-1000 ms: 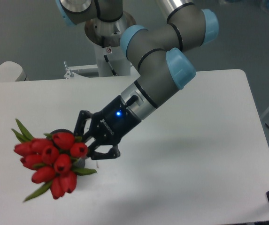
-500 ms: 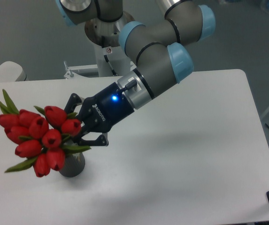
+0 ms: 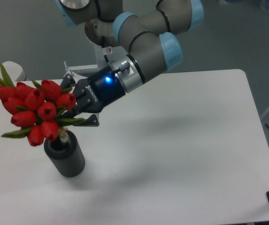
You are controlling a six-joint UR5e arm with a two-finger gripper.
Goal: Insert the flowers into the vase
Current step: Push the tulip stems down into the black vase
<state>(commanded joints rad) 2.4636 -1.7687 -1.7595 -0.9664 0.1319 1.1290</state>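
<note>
While the arm reaches in from the upper centre, the pincer [image 3: 67,108] sits at the right side of the flowers [image 3: 33,112], fingers closed around the bunch just under the heads. Bunch is carried above the surface [image 3: 181,140], tilted w/ buds leaning up and to the left. Approx. ten red buds visible, green leaves sticking out at top left and lower left. Pale stem ends [image 3: 64,137] point down, lowest tip at or just inside the mouth of the vase [image 3: 65,156]; cannot tell if it touches the rim. Vase stands upright on the white surface, front left, directly below the bunch; dark, ribbed sides, round mouth partly hidden by blooms. Blue light lit on the wrist [image 3: 107,79]. Arm base [image 3: 101,35] at rear of surface.
</note>
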